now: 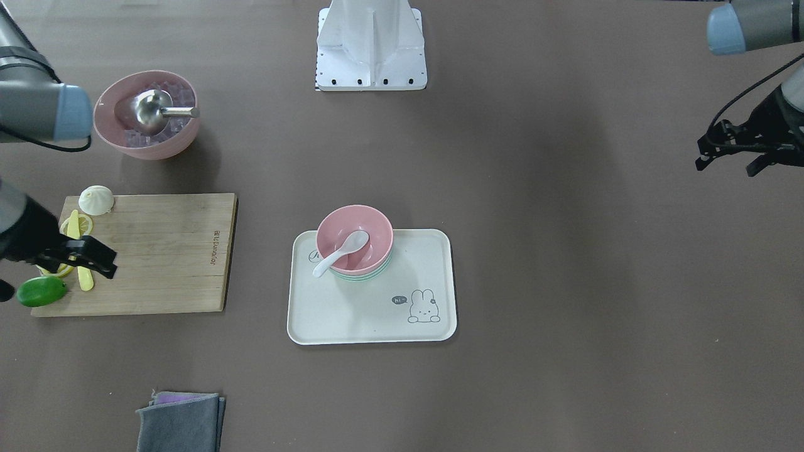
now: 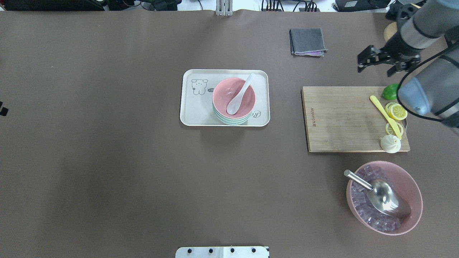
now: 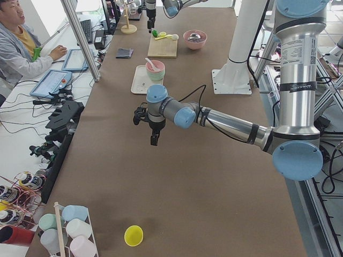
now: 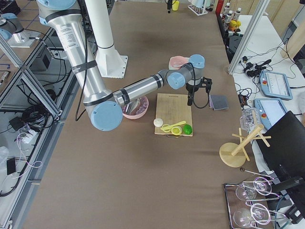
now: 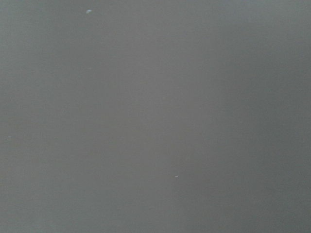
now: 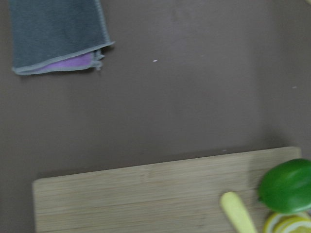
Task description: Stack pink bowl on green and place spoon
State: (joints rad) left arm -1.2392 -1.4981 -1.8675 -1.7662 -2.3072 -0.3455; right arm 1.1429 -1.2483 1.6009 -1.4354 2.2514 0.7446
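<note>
Pink bowl [image 1: 377, 227] in green bowl [image 1: 361, 275], spoon [image 1: 342, 252] inside, left claw [image 1: 727, 167], right claw [image 2: 374, 71] spread, empty

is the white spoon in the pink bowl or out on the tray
In: the spoon has its scoop inside the pink bowl, handle leaning over the rim.

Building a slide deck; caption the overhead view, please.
Spoon in pink bowl, stacked on green bowl on tray; right gripper hovers near cutting board.

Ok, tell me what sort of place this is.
Most likely a robotics lab staged as a mock kitchen: an operator sits at tablets beside the table, an aluminium post stands alongside, and a tray holds bowls as props.
</note>
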